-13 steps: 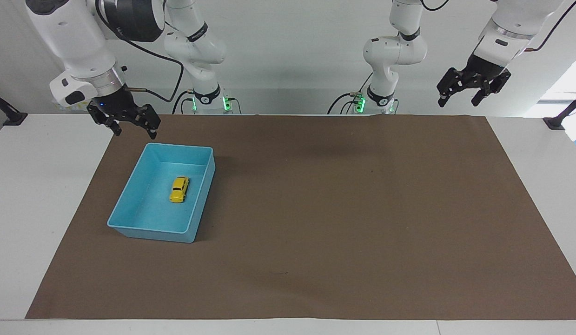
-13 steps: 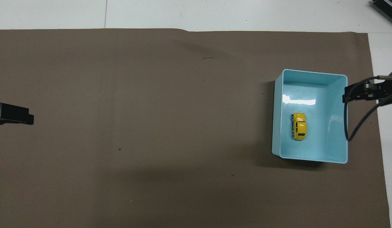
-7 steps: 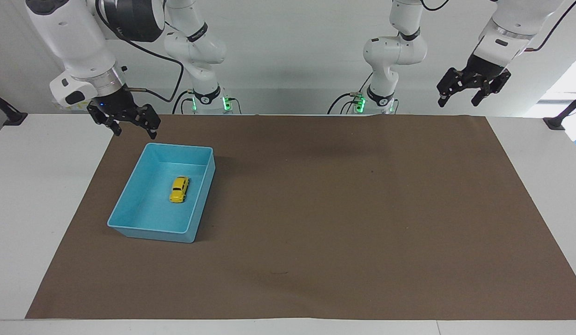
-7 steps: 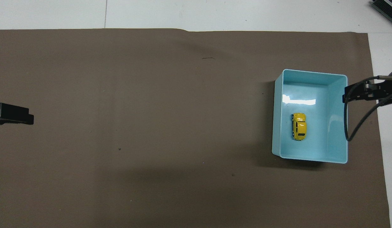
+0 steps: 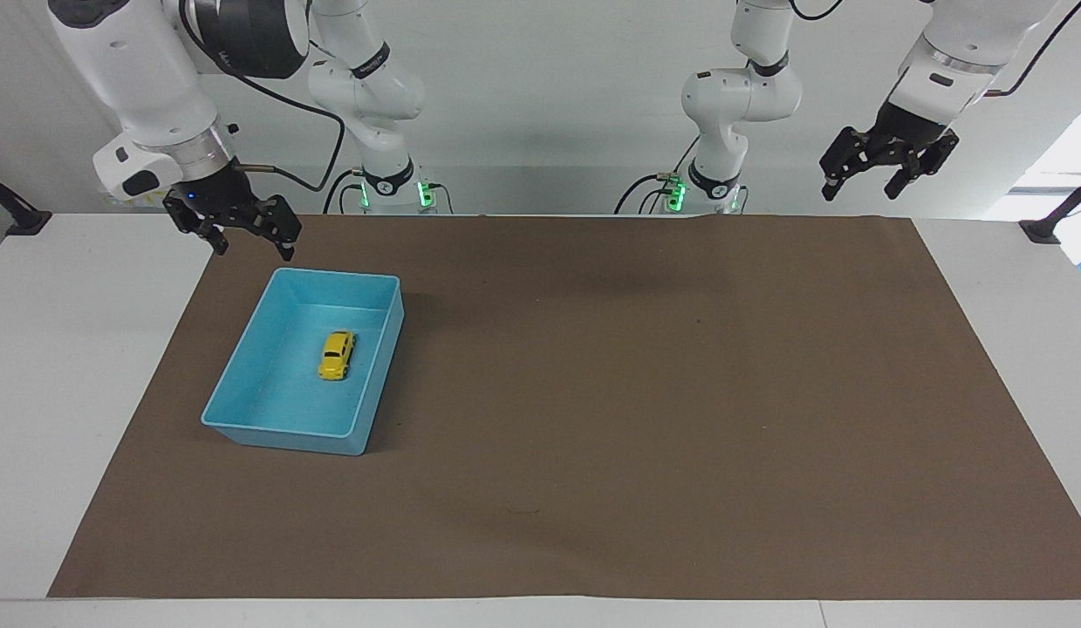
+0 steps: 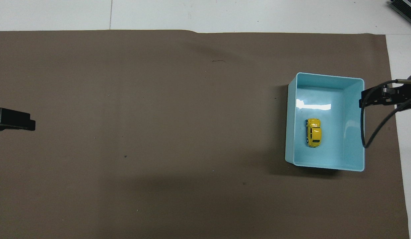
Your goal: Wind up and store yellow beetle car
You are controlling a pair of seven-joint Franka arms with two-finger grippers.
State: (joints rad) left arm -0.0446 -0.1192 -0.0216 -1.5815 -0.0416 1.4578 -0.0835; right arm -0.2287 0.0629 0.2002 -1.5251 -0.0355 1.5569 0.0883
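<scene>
Nothing has moved: the yellow beetle car (image 5: 337,355) is stored in the blue box (image 5: 243,384). The right gripper (image 5: 233,228) and left gripper (image 5: 886,163) are kept wide open and empty, so the task looks done.

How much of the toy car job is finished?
Storing looks done: the yellow beetle car sits inside the blue bin. Nothing is in hand: the right gripper hangs open by the bin's nearer end, and the left gripper waits open at its own end. Whether the car was wound cannot be told.

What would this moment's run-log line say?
yellow beetle car: in blue bin | right end effector: open, raised by bin | left end effector: open, waiting
</scene>
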